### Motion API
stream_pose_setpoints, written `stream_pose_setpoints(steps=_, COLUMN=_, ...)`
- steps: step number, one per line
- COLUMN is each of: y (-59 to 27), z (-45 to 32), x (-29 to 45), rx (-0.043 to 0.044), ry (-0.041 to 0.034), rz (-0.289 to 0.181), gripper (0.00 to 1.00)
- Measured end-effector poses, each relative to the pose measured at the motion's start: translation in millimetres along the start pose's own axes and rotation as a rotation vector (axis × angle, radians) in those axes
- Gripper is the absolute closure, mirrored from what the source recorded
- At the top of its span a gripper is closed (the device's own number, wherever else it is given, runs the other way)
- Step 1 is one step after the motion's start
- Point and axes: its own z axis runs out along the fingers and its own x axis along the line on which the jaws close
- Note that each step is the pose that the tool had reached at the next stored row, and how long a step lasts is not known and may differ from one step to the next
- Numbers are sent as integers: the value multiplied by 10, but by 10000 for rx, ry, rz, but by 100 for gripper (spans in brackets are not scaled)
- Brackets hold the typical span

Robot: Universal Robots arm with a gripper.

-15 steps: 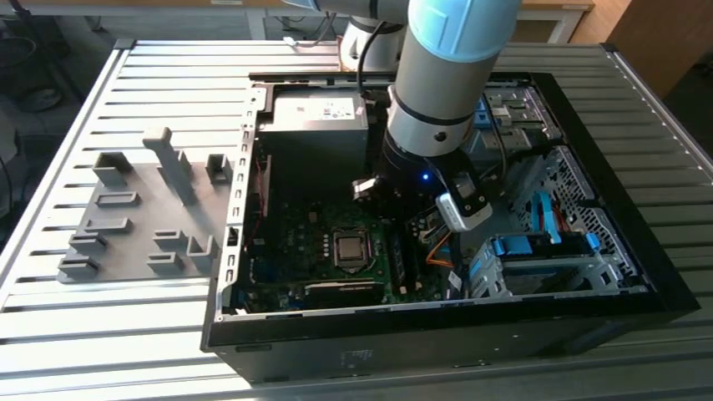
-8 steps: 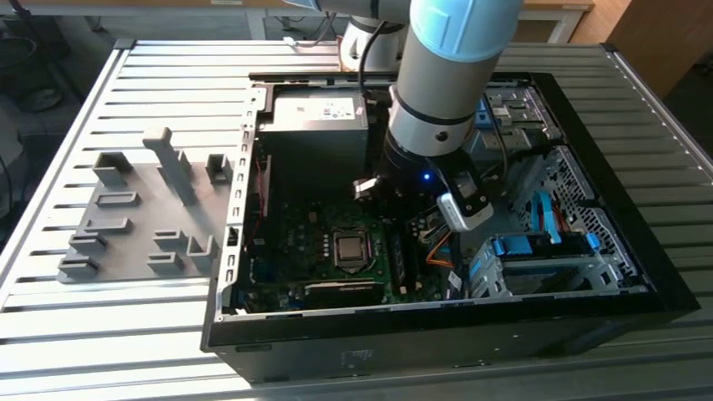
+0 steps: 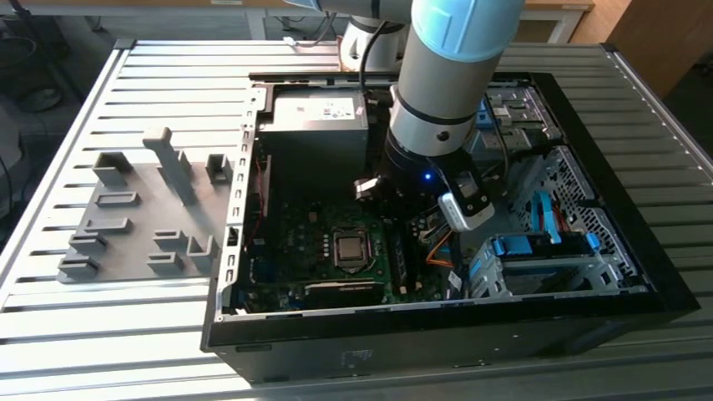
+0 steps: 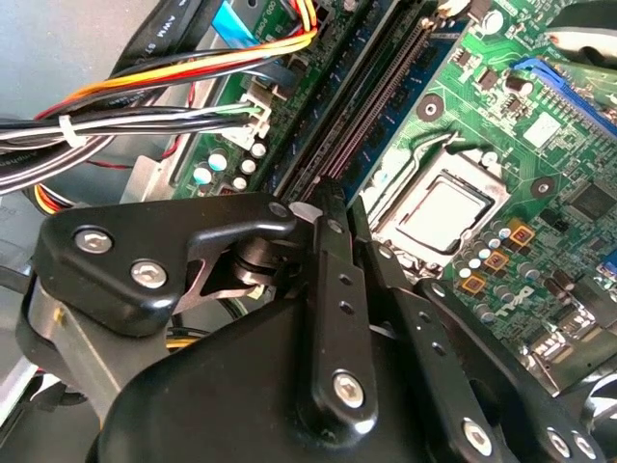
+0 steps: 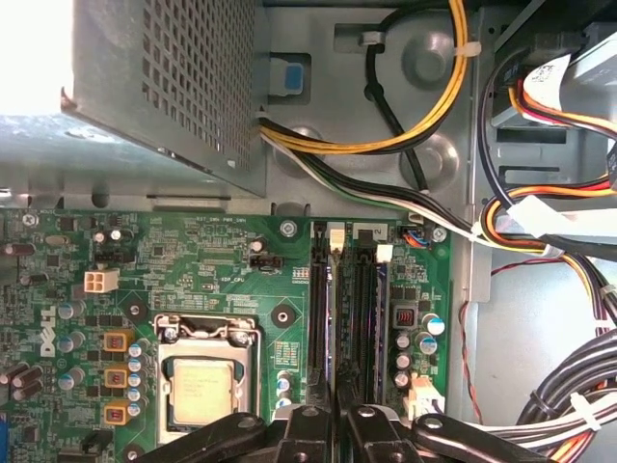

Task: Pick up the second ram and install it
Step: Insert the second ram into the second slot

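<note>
My gripper (image 5: 338, 429) is down inside the open computer case (image 3: 579, 322), right over the memory slots (image 5: 318, 309) beside the processor (image 5: 204, 386). Its black fingers (image 4: 333, 289) stand almost together, shut on a thin board seen edge-on, the second ram (image 5: 339, 338). The board lines up with a slot between the two black ones, near the white latches (image 5: 335, 234). Most of the stick is hidden by the fingers. In the exterior view the arm's wrist (image 3: 429, 159) covers only the far end of the slots.
The grey slotted holder block (image 3: 134, 217) lies on the ribbed table, at the exterior view's left of the case. The power supply (image 3: 317, 117) is close behind the slots. Cable bundles (image 5: 540, 212) and the drive cage (image 3: 546, 251) crowd the other side.
</note>
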Motion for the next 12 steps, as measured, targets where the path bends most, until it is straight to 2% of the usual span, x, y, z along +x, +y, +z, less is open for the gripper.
stream_pose_setpoints(steps=12, y=0, z=63, x=-3, rx=1, ry=2, rz=1, gripper=86)
